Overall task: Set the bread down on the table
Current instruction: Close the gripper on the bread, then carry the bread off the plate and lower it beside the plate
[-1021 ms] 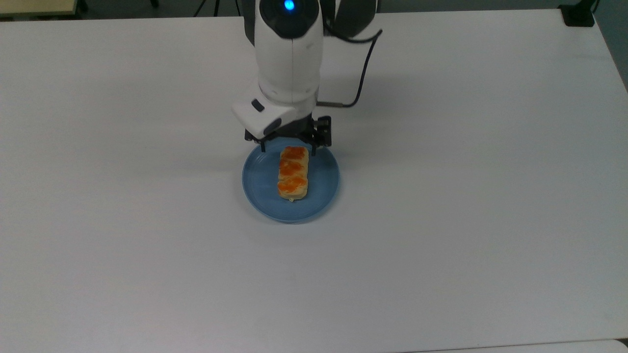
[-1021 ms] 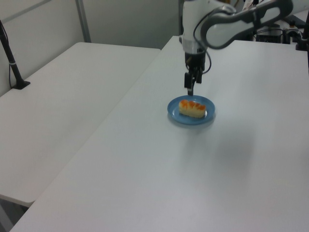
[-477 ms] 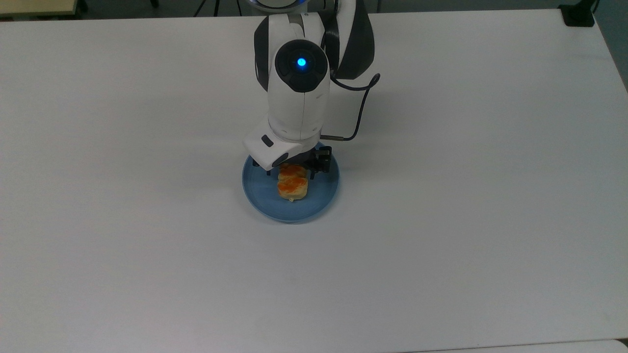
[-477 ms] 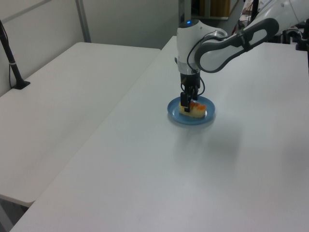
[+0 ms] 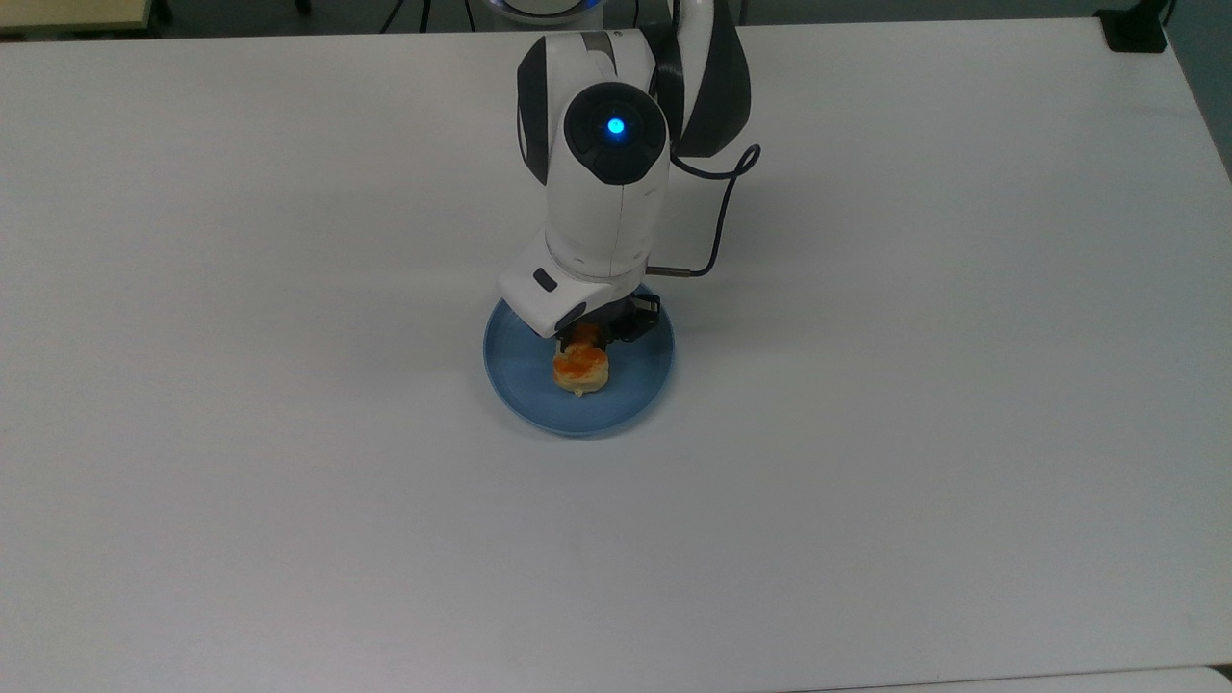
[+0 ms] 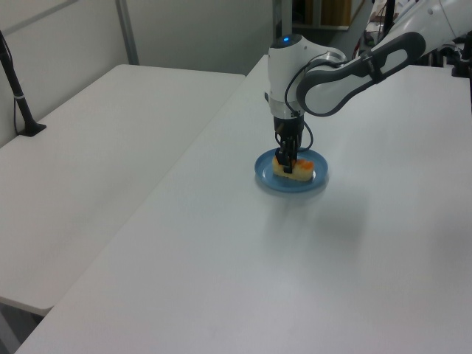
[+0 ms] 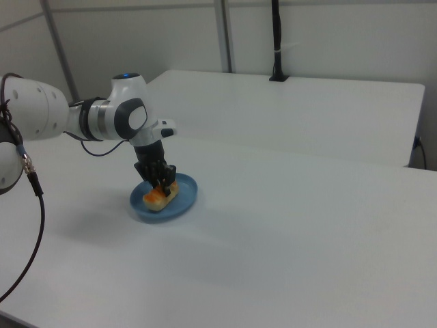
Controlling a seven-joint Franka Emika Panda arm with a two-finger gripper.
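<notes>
- Pale-tan bread (image 5: 581, 372) w/ orange-red glaze lies on the blue plate (image 5: 520, 371), not on the bare table (image 5: 241, 433).
- Bread runs lengthwise toward the table's far edge in the top view; far half hidden under the arm's wrist, near end free.
- Blue plate sits approx. mid-table, well apart from every edge and corner; in the left view it is nearer the table's left edge than the right.
- Gripper (image 6: 289, 163) is down over the bread's middle, black fingers (image 7: 162, 179) straddling it, one per long side. Narrow gap, fingers at or v. close to the sides; cannot tell if they actually squeeze it.
- Bread still looks flat on the plate in the right view (image 7: 160, 193), underside against the plate.
- White arm (image 5: 602, 207) reaches from the table's far edge, blue light on its joint; black cable (image 5: 717, 221) loops at the top view's right of the wrist.
- Second white table (image 6: 96, 147) stands beside the left edge in the left view, w/ a black post (image 6: 18, 92) clamped at its edge.
</notes>
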